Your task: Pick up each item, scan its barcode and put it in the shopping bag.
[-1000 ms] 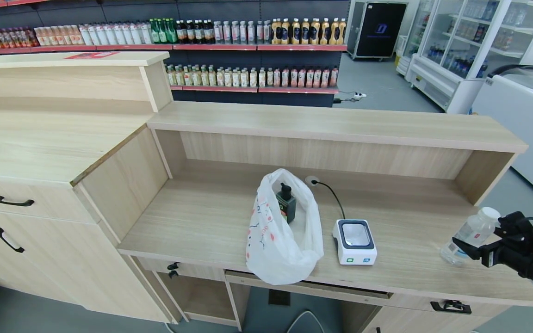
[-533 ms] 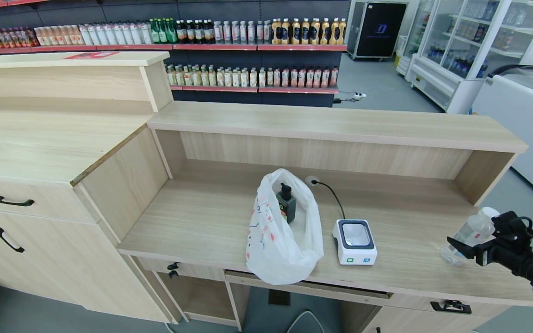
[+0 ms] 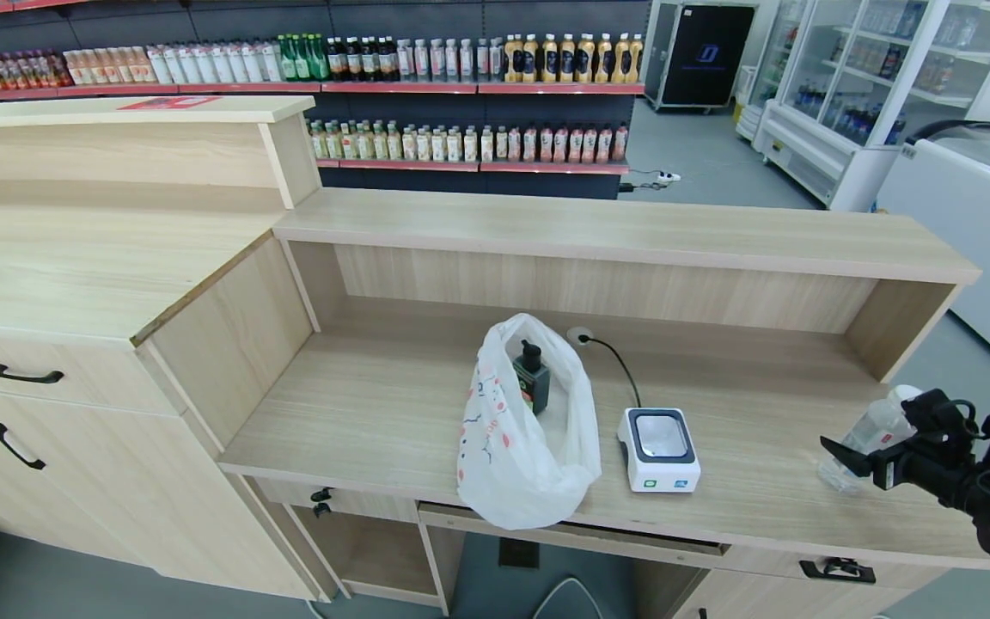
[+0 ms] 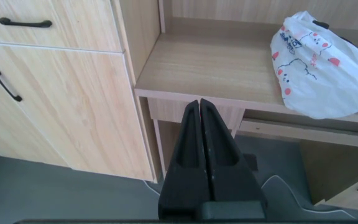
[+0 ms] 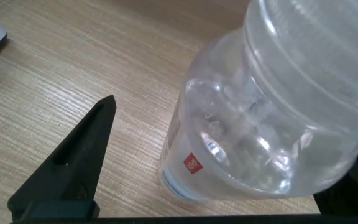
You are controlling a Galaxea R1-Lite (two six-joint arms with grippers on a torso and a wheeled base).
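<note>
A clear water bottle with a white cap stands at the counter's right end, leaning a little. My right gripper is open and straddles it. In the right wrist view the bottle sits between the spread fingers, with a gap on the visible side. A white shopping bag with red and black print stands mid-counter, and a dark pump bottle is inside it. The white barcode scanner lies just right of the bag. My left gripper is shut, high in front of the counter's left end.
The wooden counter has a raised back ledge and side walls. The scanner's black cable runs to a hole at the back. Drawers with black handles are on the left. Drink shelves and fridges stand behind.
My right gripper has moved left along the counter, closing in around the water bottle. The bag, scanner and left arm are as before.
</note>
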